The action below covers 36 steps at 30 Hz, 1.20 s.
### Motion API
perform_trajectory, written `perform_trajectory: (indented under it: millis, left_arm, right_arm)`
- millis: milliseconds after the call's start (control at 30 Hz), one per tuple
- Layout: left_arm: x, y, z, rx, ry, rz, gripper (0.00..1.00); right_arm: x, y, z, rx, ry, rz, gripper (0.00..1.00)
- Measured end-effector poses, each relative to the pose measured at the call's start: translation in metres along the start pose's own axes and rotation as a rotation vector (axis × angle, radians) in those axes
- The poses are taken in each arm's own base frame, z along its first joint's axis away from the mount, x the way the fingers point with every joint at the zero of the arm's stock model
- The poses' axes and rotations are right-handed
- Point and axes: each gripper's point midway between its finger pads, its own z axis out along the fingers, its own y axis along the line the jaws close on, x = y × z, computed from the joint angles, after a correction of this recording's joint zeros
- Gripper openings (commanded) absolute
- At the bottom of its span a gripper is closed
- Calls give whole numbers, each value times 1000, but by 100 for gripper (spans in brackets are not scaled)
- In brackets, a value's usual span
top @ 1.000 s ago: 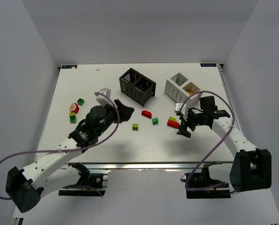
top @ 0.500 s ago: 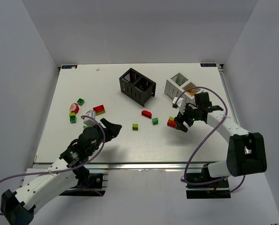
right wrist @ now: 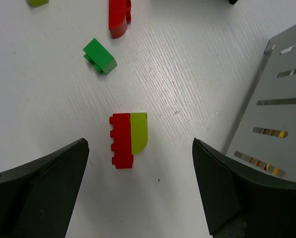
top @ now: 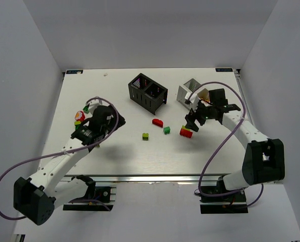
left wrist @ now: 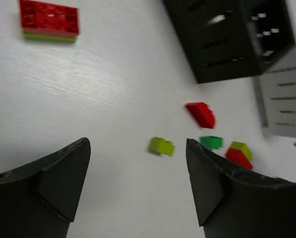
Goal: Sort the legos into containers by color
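Observation:
Loose legos lie mid-table: a red brick [top: 157, 122], a green one [top: 166, 130], a lime one [top: 145, 136] and a red-and-lime stack [top: 185, 132]. My right gripper [top: 192, 122] hangs open just above that stack [right wrist: 128, 140], which lies between and ahead of its fingers, untouched. My left gripper [top: 108, 113] is open and empty over bare table, with the lime brick [left wrist: 161, 146] ahead of it. A flat red-on-lime brick [left wrist: 48, 20] lies off to one side. More legos [top: 79, 118] cluster at the left. The black container [top: 148, 92] and white container [top: 190, 91] stand at the back.
The right arm covers part of the white bin, whose slotted wall [right wrist: 282, 114] stands close beside the right finger. The black bin's wall [left wrist: 222, 44] is ahead of the left gripper. The table's left edge [top: 54, 121] runs near the left cluster.
My left arm pulled back, then moved forward, now covering the flat red-and-lime brick from above; its jaws widened. My right gripper shifted forward over the red-and-lime stack.

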Motion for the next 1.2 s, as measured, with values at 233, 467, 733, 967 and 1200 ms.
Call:
perform_trajectory:
  millis: [233,467,733,967,1200]
  left_arm:
    - [-1,65,21,-194,113,-90,88]
    - [-35,105,41,-357,110,-334,88]
    - [-82,104,58,-430,60,-470,87]
    - [-75,104,72,-434,129,-420,86]
    - [-44,111,73,-438,212,-453,86]
  right_arm:
    - [-22,9,-10,4,-100,-56,89]
    - [-53,16,-27,13,-206,-110,83]
    - [-81,3,-40,58,-262,-33,45]
    - [-103,-17,-60,135,-300,33,73]
    - [-112,-21,-68,148,-317,33,84]
